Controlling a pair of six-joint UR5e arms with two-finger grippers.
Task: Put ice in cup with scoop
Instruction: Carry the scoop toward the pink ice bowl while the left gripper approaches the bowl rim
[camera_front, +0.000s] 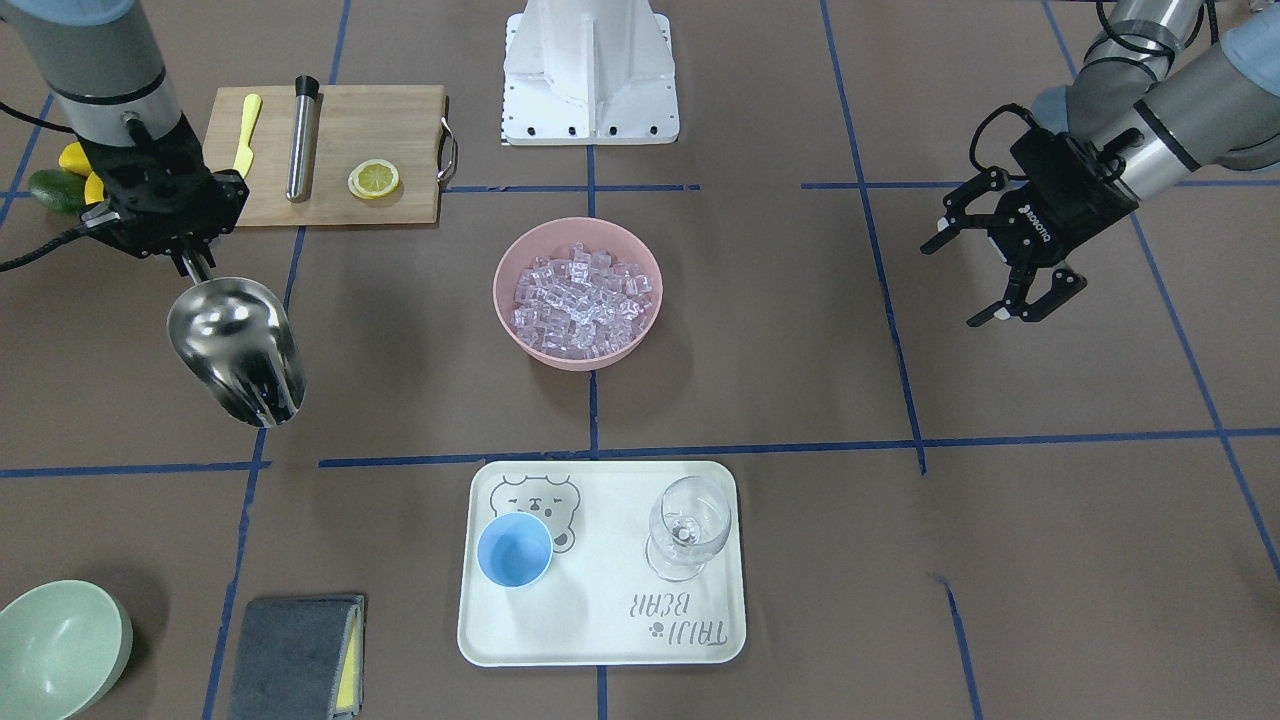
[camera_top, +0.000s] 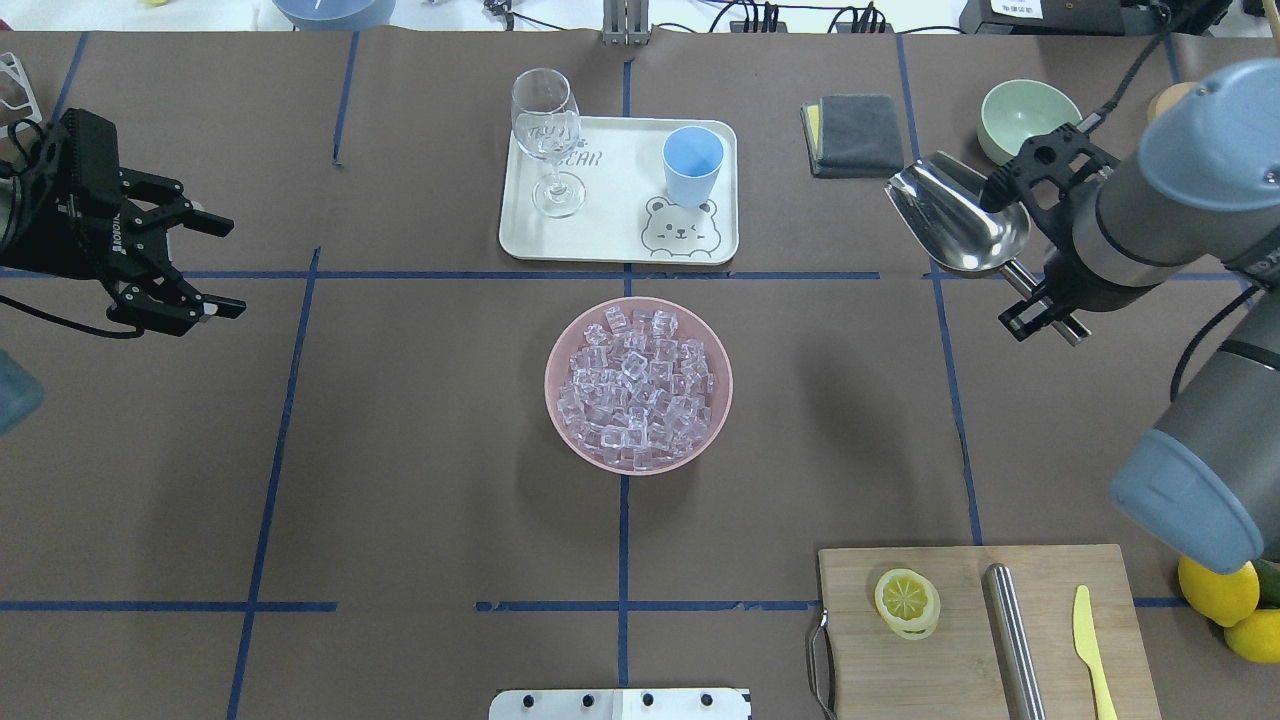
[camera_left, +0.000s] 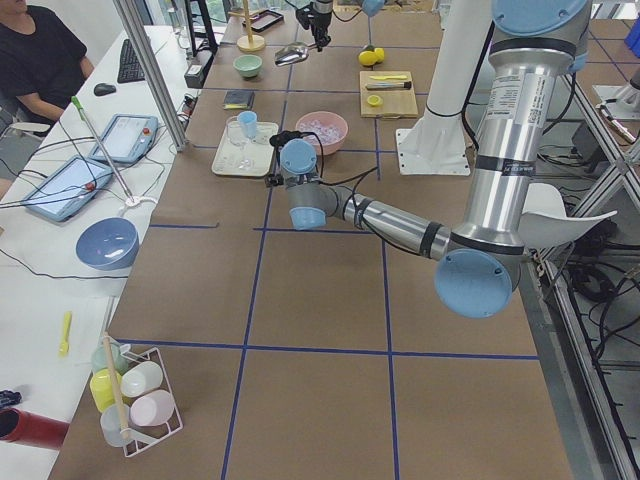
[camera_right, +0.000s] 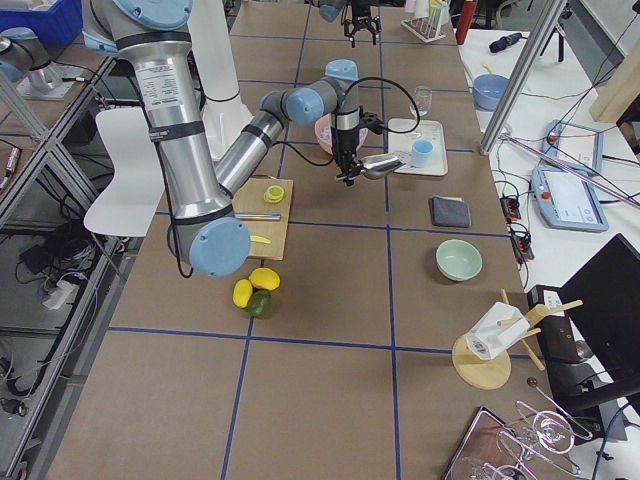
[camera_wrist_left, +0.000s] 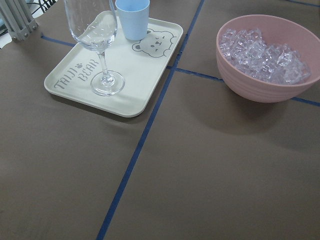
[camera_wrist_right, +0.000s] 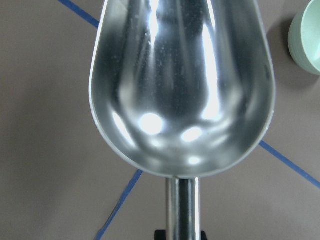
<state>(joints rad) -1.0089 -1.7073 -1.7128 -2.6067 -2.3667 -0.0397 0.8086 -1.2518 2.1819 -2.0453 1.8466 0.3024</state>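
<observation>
The ice (camera_front: 580, 300) fills a pink bowl (camera_front: 520, 335) at the table's middle; the ice also shows in the overhead view (camera_top: 637, 390) and the left wrist view (camera_wrist_left: 265, 47). The light-blue cup (camera_front: 514, 549) stands upright and empty on a white tray (camera_front: 600, 640), also seen overhead (camera_top: 692, 165). My right gripper (camera_front: 193, 264) is shut on the rod handle of the steel scoop (camera_front: 237, 350). It holds the scoop (camera_top: 955, 225) above the table, well to the side of the bowl. The trough (camera_wrist_right: 182, 85) is empty. My left gripper (camera_top: 235, 267) is open and empty, hovering far from the bowl.
A clear wine glass (camera_front: 688, 525) stands on the tray beside the cup. A pale green bowl (camera_top: 1028, 115) and a grey cloth (camera_top: 855, 133) lie near the scoop. A cutting board (camera_top: 960, 660) holds a lemon slice, a steel cylinder and a yellow knife.
</observation>
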